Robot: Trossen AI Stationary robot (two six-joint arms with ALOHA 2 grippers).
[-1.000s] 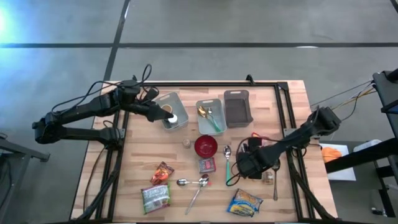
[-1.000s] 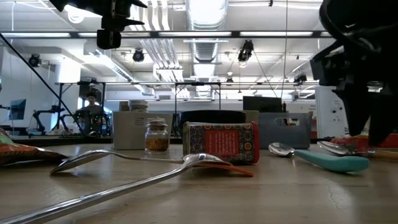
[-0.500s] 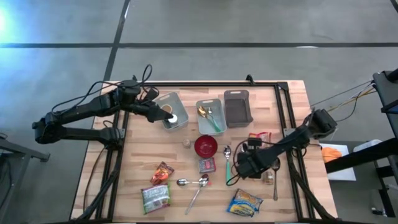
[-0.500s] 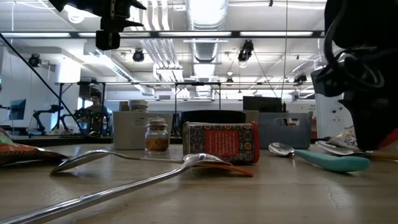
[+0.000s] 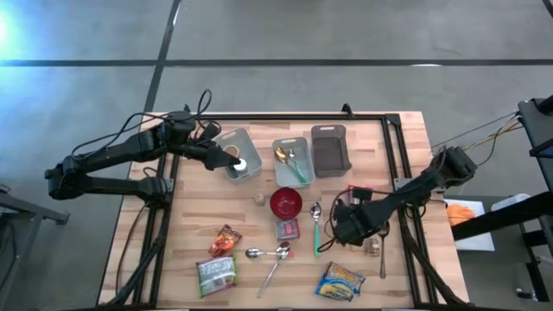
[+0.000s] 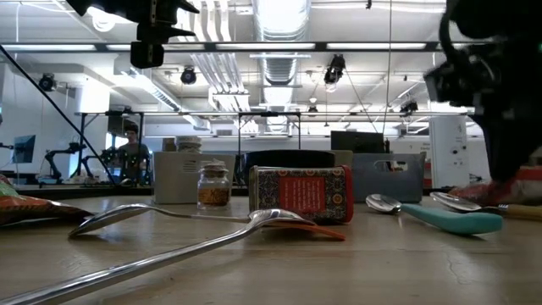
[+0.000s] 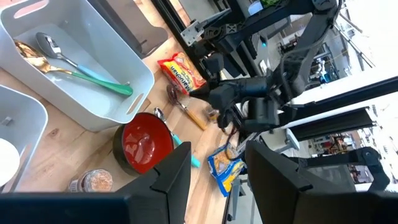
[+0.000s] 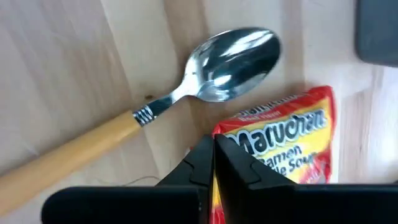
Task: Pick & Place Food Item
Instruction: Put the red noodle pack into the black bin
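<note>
A red and yellow ramen packet [image 8: 280, 140] lies at the table's right middle [image 5: 361, 191], beside a wooden-handled spoon [image 8: 186, 87]. My right gripper [image 8: 214, 158] points steeply down at the packet's edge and is shut on it [image 5: 350, 216]. My left gripper [image 7: 217, 174] hangs open over the leftmost grey bin [image 5: 240, 154] at the far left, with nothing between its fingers. The left wrist view also shows the packet [image 7: 180, 70] and the right arm beyond it. My right gripper pinches the ramen packet by one edge [image 8: 225, 146] between its two fingertips. The fingers come from above, slanting steeply down. The rest of the packet spreads flat beyond the fingertips. Whether it is clear of the table cannot be told.
Two more bins [image 5: 292, 160] [image 5: 331, 149] stand at the far middle. A red bowl [image 5: 286, 203], a spice jar [image 5: 258, 199], a tin [image 5: 288, 228] and a teal spoon [image 5: 316, 226] fill the centre. Metal spoons [image 5: 270, 256] and other packets [image 5: 225, 239] [image 5: 216, 274] [image 5: 340, 281] lie near the front edge.
My right gripper has shut on the ramen packet's edge, rolled about its own pointing line and shifted slightly toward the table's far edge. In the low view the packet's edge now sits a little higher under the fingers.
</note>
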